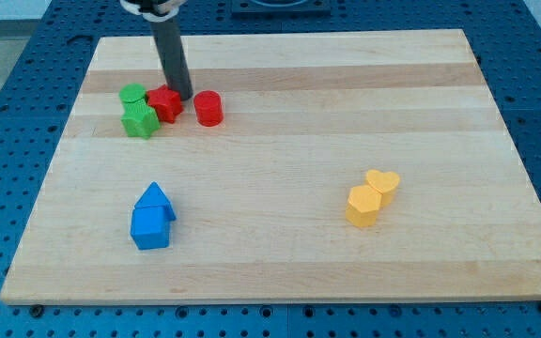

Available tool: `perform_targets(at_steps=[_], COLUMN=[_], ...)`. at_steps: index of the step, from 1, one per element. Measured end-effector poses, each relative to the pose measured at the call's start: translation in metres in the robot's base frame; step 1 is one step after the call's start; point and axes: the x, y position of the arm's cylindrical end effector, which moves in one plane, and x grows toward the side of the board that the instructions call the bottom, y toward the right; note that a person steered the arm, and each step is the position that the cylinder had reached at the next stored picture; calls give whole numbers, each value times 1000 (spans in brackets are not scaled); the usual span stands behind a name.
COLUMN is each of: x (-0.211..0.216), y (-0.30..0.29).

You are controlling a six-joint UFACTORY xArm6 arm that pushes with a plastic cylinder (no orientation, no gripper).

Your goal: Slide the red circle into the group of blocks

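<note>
The wooden counter [280,131] lies on a blue perforated base [26,56], and the blocks sit in three spots on it.

At about ten o'clock from the board's middle there is a cluster: a green cylinder [132,95], a green star-like block [140,120] touching it at its six o'clock, and a red star-like block [165,102] touching the greens on their three o'clock side. The red circle [208,108] stands just at three o'clock of that red block, near it but with a narrow strip of wood between them.

The tool is a plain dark rod with nothing to clench or release; it holds nothing. My tip [180,98] comes down at roughly one o'clock of the red star-like block and ten o'clock of the red circle; it looks to be touching the red star-like block, though the angle makes that uncertain.

At seven o'clock from the middle sit a blue triangle and a blue cube, the upper [157,200] touching the lower [149,228]. At four o'clock, a yellow heart [383,183] touches a yellow hexagon-like block [363,206].
</note>
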Motion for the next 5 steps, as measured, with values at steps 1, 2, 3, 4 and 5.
perform_targets(at_steps=[1,2,3,4,5], x=[0,-3,-13,-9,2], y=[-22,-21,35,70,70])
